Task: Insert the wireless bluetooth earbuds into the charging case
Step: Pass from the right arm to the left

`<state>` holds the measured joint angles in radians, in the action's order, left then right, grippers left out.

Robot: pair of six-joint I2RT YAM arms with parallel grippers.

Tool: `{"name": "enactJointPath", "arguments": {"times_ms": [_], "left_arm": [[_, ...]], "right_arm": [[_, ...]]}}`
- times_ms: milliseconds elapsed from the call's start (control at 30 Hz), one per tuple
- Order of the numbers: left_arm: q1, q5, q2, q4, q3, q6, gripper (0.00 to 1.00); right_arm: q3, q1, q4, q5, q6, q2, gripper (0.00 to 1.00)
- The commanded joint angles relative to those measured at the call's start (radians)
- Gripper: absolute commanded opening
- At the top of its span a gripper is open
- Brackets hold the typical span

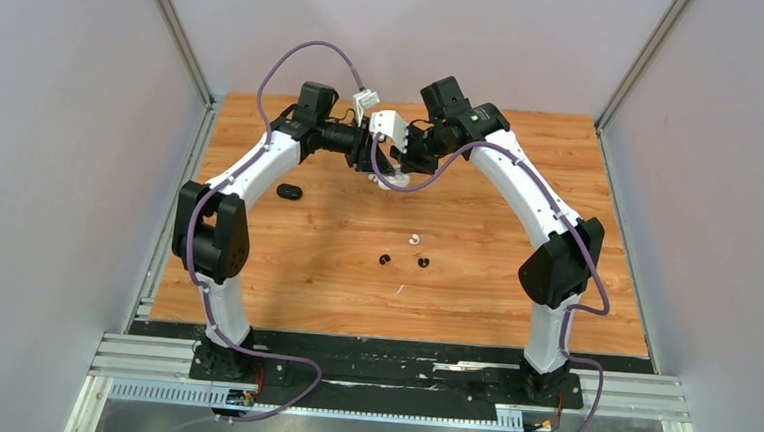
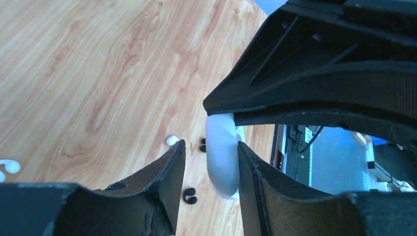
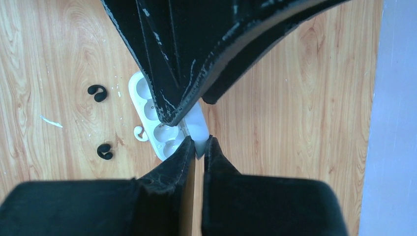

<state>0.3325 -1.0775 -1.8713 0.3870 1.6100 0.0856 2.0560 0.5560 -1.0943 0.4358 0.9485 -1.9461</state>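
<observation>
The white charging case [image 3: 156,115] is held open in the air above the table [image 1: 284,270], its empty wells facing up. My right gripper [image 3: 199,141] is shut on its raised lid [image 3: 196,129]. My left gripper [image 2: 209,145] is open; the white case's edge [image 2: 221,157] stands between its jaws, touching the right finger only. In the top view both grippers [image 1: 373,160] [image 1: 403,160] meet over the case. One white earbud [image 3: 140,132] lies on the wood, apart from the case. Another white earbud [image 1: 414,239] and two black earbuds [image 1: 384,259] [image 1: 422,262] lie loose on the wood, nearer the arm bases.
A shut black case [image 1: 288,191] lies right of the left arm. A small white speck [image 1: 400,289] lies near the front centre. Grey walls close in the table on the left, back and right.
</observation>
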Motion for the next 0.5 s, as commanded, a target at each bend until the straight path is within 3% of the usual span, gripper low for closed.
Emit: {"name": "enactJointPath", "arguments": {"times_ms": [0, 133, 300, 467], "left_arm": [[-0.008, -0.049, 0.044, -0.104, -0.037, 0.028, 0.5], [-0.006, -0.037, 0.046, -0.133, -0.054, 0.033, 0.44], [-0.007, -0.037, 0.037, -0.14, -0.048, 0.046, 0.5], [-0.008, -0.032, 0.027, -0.183, -0.046, 0.093, 0.48]], "right_arm": [[0.023, 0.007, 0.04, 0.002, -0.023, 0.024, 0.0], [0.024, 0.007, 0.044, 0.005, -0.027, 0.021, 0.0], [0.032, 0.01, 0.044, 0.006, -0.026, 0.016, 0.0], [0.032, 0.016, 0.045, 0.003, -0.025, 0.012, 0.0]]}}
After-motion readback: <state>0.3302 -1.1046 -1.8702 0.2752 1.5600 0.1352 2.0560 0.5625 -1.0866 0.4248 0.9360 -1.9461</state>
